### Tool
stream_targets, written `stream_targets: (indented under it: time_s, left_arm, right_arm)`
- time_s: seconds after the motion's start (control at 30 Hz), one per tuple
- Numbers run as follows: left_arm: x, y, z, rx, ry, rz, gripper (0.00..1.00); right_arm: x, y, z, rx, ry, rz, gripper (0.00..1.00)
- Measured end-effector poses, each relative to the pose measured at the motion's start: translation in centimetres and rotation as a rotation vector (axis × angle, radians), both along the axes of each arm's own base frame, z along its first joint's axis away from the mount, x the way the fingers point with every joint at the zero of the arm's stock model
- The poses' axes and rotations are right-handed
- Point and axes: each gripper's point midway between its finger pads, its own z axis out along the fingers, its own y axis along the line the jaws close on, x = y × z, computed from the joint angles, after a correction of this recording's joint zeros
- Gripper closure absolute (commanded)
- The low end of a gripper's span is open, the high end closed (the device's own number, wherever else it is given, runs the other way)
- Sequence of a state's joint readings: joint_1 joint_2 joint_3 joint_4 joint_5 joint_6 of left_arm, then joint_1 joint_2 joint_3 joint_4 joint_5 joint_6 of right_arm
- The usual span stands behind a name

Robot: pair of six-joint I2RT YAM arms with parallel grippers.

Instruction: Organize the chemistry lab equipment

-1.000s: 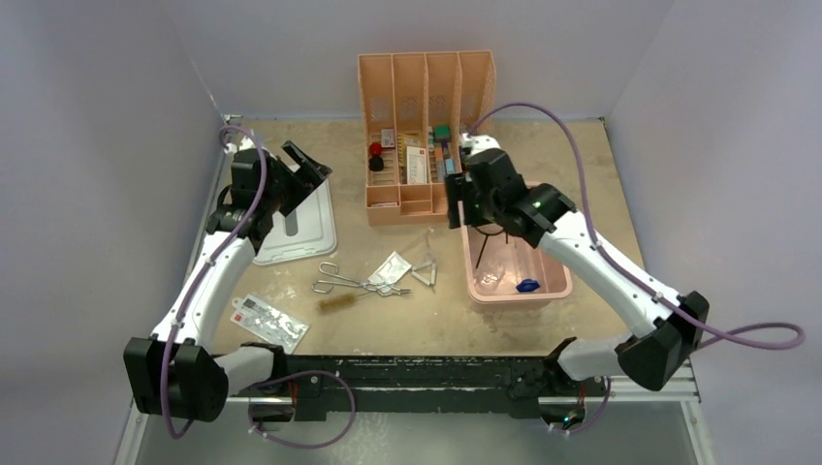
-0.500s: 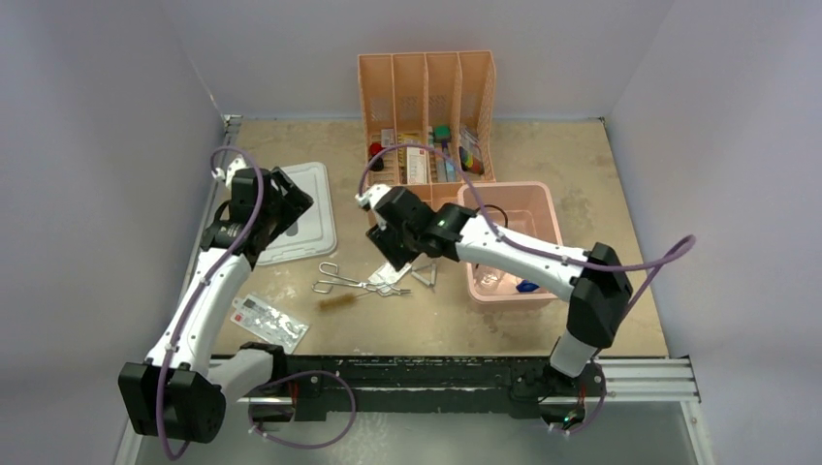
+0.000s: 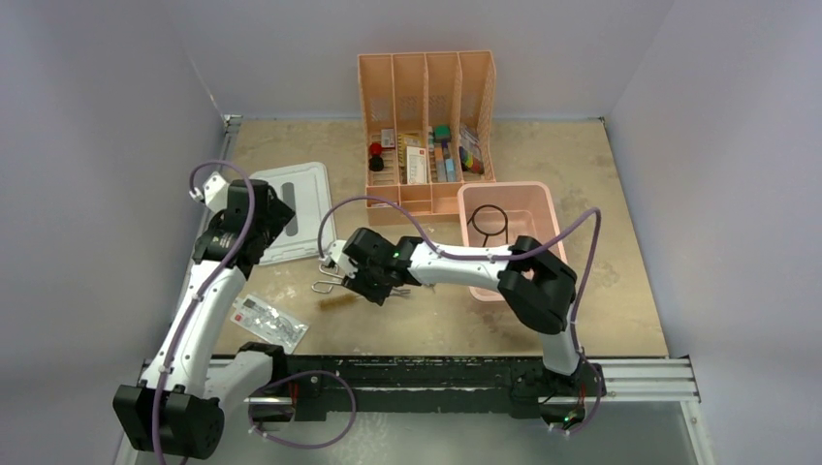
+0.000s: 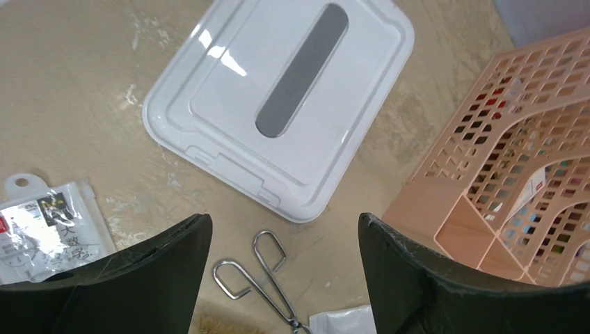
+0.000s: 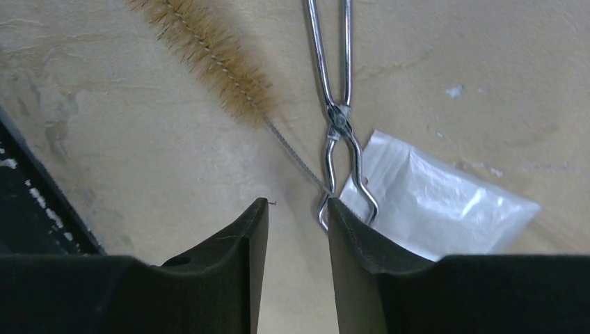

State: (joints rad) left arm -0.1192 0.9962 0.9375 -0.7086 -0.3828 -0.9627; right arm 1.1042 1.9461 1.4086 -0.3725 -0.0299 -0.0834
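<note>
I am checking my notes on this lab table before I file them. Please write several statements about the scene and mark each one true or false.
1. The black wire ring lies inside the pink bin. True.
2. The left pincer holds the steel tongs. False: it is open and empty, and the tongs lie on the table.
3. The brown brush lies on the table beside the tongs. True.
4. The white lid covers the pink bin. False: it lies flat on the table, left of the peach organizer.
5. The right pincer is over the pink bin. False: it is at the tip end of the tongs, next to a clear packet.
</note>
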Motion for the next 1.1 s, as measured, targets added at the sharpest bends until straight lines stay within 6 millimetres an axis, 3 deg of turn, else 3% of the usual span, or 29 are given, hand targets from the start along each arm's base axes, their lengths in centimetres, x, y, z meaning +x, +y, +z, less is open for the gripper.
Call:
stream_targets:
  time_s: [0.17,0.33,0.73,1.0,1.1]
  left_arm:
    - [0.1,1.4,2.9,0.037,-0.060,0.069,0.20]
    - [0.3,2.2,5.2,0.061,-0.116,0.106,0.18]
    - [0.2,2.4,5.4,0.069,-0.117,0.115,0.18]
    - [0.2,2.1,5.1,0.059,-0.108,0.102,0.18]
    - [0.3,2.0,5.0,0.055,-0.101,0.096,0.18]
  right_arm:
    - [0.2,0.7,-1.8,-0.009,-0.006,0.046,0.60]
    - [0.5,1.4,-1.7,0.004,-0.037,0.086,0.60]
    - [0.5,3.1,-0.7,0.027,-0.078,0.193,0.61]
    - [0.5,3.2,-2.5,-0.021,-0.082,0.262,0.62]
    - [0.2,3.5,-2.6,-0.018,-0.070,0.282,0.68]
